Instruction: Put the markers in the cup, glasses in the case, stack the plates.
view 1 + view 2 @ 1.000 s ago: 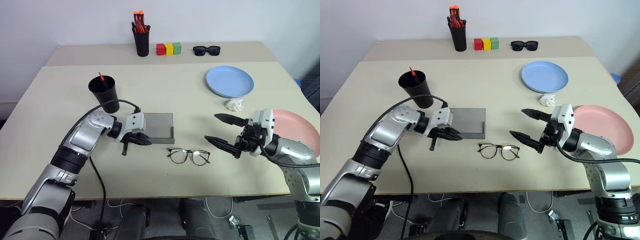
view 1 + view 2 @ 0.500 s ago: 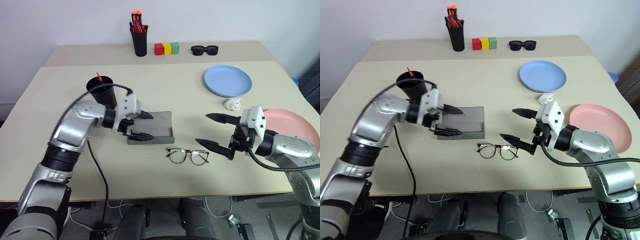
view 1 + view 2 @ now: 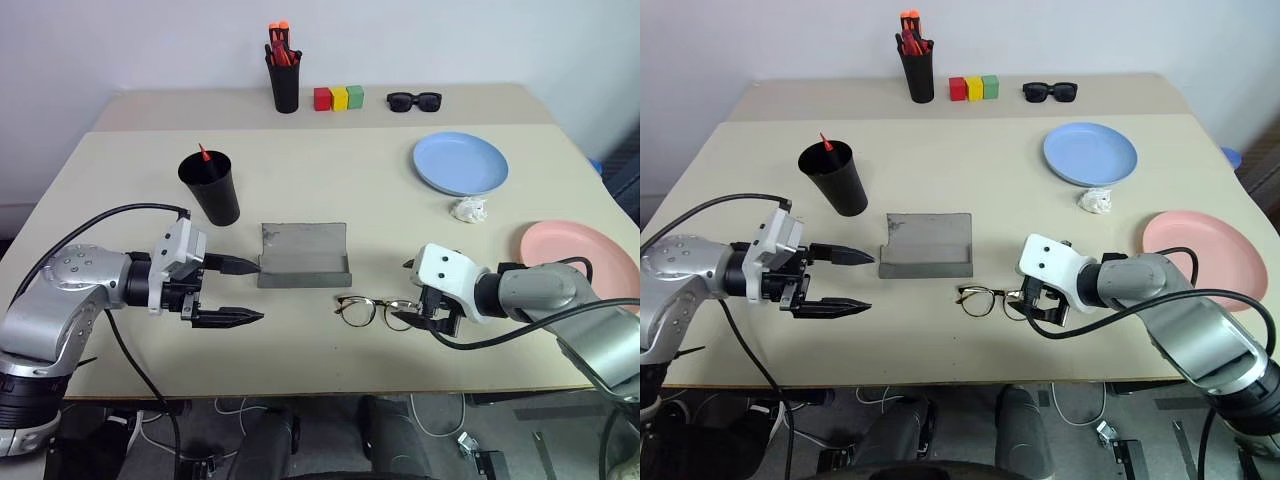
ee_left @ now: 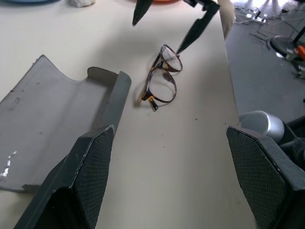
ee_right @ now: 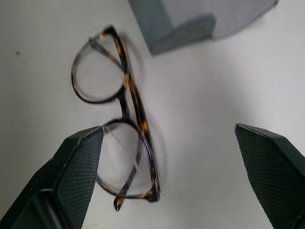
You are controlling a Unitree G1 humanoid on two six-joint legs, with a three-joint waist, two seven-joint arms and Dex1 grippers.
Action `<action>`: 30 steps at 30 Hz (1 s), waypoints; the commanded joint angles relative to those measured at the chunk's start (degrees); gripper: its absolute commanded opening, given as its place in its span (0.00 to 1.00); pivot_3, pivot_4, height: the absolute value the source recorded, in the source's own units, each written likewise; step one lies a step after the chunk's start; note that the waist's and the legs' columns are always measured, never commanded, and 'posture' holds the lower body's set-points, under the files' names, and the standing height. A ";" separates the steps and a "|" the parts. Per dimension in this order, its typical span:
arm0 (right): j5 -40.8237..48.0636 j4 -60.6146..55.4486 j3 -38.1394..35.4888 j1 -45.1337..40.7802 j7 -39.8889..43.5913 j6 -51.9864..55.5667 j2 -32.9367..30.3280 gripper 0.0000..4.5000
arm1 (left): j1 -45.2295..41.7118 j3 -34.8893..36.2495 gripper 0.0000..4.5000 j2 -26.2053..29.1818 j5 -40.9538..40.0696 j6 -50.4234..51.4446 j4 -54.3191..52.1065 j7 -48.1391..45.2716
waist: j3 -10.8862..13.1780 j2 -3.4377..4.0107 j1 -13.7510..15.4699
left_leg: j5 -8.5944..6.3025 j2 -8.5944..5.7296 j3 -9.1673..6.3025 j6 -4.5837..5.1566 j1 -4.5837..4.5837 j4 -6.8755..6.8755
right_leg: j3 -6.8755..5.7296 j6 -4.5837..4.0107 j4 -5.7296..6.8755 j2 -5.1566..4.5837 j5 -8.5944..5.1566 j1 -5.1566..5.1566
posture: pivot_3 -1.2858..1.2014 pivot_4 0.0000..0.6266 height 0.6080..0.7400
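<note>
Left tool spread wide, empty, hanging well above the desk to the left of the case, fingers aimed toward the case, clear of it. Right tool also spread wide, holding nothing, pointing down at the right lens end of the glasses; one fingertip right at that lens, contact impossible to confirm. Glasses lying flat on the desk, folded, just in front of the case, not inside. Case open, lid laid back flat, interior bare, mid-desk. Cup upright behind and left of the case, with a red marker tip poking above the rim; second marker cannot be made out. Blue plate flat on the desk far right-rear, pink plate flat near the right edge, well apart, not stacked. Crumpled white wad just in front of the blue plate. Along the back strip: black holder with orange-tipped pens, three blocks red/yellow/green side by side, black sunglasses to their right.
</note>
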 commanded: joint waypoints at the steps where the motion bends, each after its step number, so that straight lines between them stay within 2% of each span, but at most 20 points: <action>1: 1.60 -1.34 0.58 -2.60 0.25 4.23 1.44 1.00 | 1.12 3.42 0.85 0.23 -2.36 -0.95 -3.02 1.95 | 0.00 0.00 -0.03 | 0.00 0.00 0.00 0.00 0.00 0.00 | 0.00 0.01 0.00 0.00 0.00 0.00 | 0.52 0.24 1.00; 9: 0.15 1.31 3.94 -4.75 -1.30 6.63 4.15 1.00 | 4.26 6.04 0.85 -0.64 -5.06 -1.89 -5.84 5.14 | 0.01 0.01 -0.02 | 0.00 -0.01 0.02 0.00 0.00 0.00 | 0.01 0.05 0.00 0.00 0.03 -0.01 | 0.52 0.24 1.00; 12: 0.99 1.96 3.88 -4.60 -1.13 7.38 5.28 0.80 | 4.93 5.86 0.87 -0.58 -4.82 -2.88 -5.72 5.67 | 0.00 0.01 -0.01 | 0.00 -0.01 0.02 0.00 0.00 0.00 | 0.00 0.04 0.00 0.00 0.03 -0.01 | 0.52 0.24 1.00; 15: 0.94 2.00 3.65 -4.99 -2.07 8.14 6.67 0.48 | 5.33 5.21 0.87 -0.45 -4.51 -3.62 -5.81 6.04 | 0.00 0.01 0.00 | 0.00 -0.01 0.02 0.00 -0.01 0.00 | 0.00 0.04 0.00 0.00 0.03 -0.02 | 0.52 0.24 1.00; 25: 1.13 1.05 4.60 -5.64 -1.77 8.93 6.52 0.48 | 5.35 3.81 0.87 -0.32 -3.27 -5.61 -5.27 6.16 | 0.00 0.01 -0.02 | 0.00 -0.01 0.02 0.00 0.00 0.00 | 0.00 0.04 0.00 0.00 0.03 -0.01 | 0.52 0.24 1.00; 28: -0.60 1.49 6.33 -5.34 -1.92 7.50 5.56 0.30 | 4.97 3.36 0.87 -0.49 -3.17 -5.78 -5.39 6.64 | 0.00 0.01 -0.03 | 0.00 -0.01 0.02 0.00 0.00 0.00 | 0.00 0.04 0.00 0.00 0.03 -0.02 | 0.52 0.24 1.00; 30: -2.07 1.86 7.55 -5.53 -1.92 6.30 4.81 0.09 | 4.86 3.21 0.87 -0.35 -3.31 -5.83 -5.32 6.73 | 0.00 0.01 -0.02 | 0.00 -0.01 0.02 0.00 0.00 0.00 | 0.00 0.04 -0.01 0.00 0.02 -0.01 | 0.52 0.24 1.00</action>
